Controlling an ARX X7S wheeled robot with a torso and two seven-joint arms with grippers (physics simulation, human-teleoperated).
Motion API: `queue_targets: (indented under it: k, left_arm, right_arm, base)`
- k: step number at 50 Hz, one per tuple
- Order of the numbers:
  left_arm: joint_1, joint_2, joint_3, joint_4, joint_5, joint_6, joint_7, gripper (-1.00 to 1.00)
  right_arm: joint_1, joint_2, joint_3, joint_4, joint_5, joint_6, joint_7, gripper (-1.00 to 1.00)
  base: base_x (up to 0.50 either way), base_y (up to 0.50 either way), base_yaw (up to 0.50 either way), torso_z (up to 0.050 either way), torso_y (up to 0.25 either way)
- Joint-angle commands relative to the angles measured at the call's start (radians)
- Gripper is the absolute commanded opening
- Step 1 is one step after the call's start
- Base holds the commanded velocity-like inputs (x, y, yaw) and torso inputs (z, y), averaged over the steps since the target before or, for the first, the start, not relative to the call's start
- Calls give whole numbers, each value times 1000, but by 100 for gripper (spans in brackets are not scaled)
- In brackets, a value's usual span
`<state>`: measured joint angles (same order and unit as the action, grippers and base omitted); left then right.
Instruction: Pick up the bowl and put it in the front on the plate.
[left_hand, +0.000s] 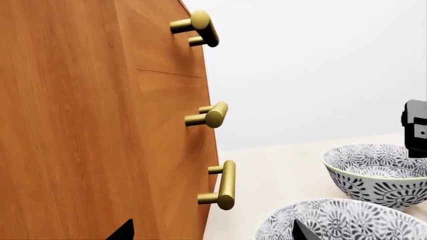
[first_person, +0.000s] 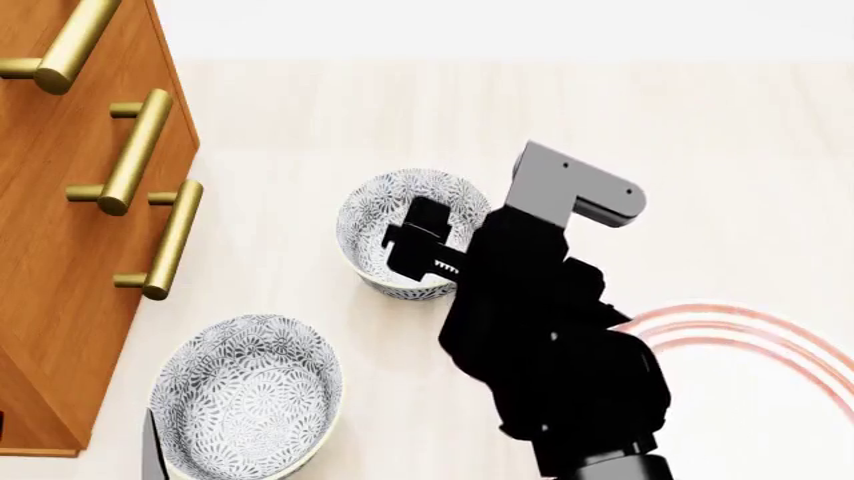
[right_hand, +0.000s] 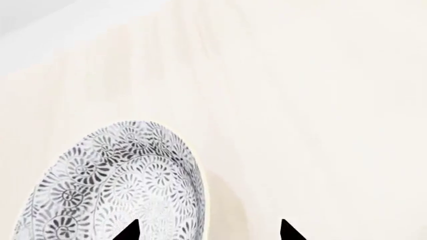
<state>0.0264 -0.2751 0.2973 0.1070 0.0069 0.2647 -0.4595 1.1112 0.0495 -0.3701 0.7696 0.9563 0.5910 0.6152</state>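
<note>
Two grey-and-white floral bowls show in the head view. The farther bowl (first_person: 387, 215) (right_hand: 120, 185) (left_hand: 377, 172) has my right gripper (first_person: 420, 248) (right_hand: 207, 231) over it. That gripper is open, with one fingertip inside the bowl and the other outside its right rim. The nearer bowl (first_person: 247, 400) (left_hand: 333, 220) sits by the cabinet, with my left gripper (left_hand: 212, 232) open beside its left edge and nothing between the fingers. The white plate (first_person: 754, 345) with red rings lies at the right, partly hidden by my right arm.
A wooden cabinet (first_person: 54, 250) (left_hand: 87, 120) with brass bar handles (first_person: 167, 240) (left_hand: 223, 185) stands at the left, close to the nearer bowl and the left gripper. The pale tabletop (first_person: 694, 140) stretches away behind the bowls.
</note>
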Motion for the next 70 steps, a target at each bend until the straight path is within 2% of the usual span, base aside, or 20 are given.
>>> queue_targets:
  k: [1,24,25,56,61,70]
  left_arm:
    - [-1,5,-5,0,6,-3,8,100]
    - [-4,-1,4,-6,0,-3,2,100]
    - [-4,-2,5,-5,0,-4,2,100]
    - [-10,-9,10,-4,-8,-12,-11,100]
    - [-9,-11,9,5,-8,-20,-15,100]
    - [-10,-12,15,-7,-7,-8,-17,100]
  right_arm:
    - [-11,-6,-14,-1,-2,-11,-14,100]
    - [-19,-1,-43,-7,15,-31,-19,100]
    - [-20,-2,-45,-6,15,-34,-21,-100]
    - [-36,17,-77,-65,39,-56,-11,-100]
    - [-54,54,-126,-230,-22,-106,-1,-100]
    - [-43,125,-115,-419,-41,-132,52,-100]
  base:
    - [0,0,0,0,0]
    - [0,0,0,0,0]
    - [0,0,0,0,0]
    - [0,0,0,0,0]
    - [0,0,0,0,0]
    - [0,0,0,0,0]
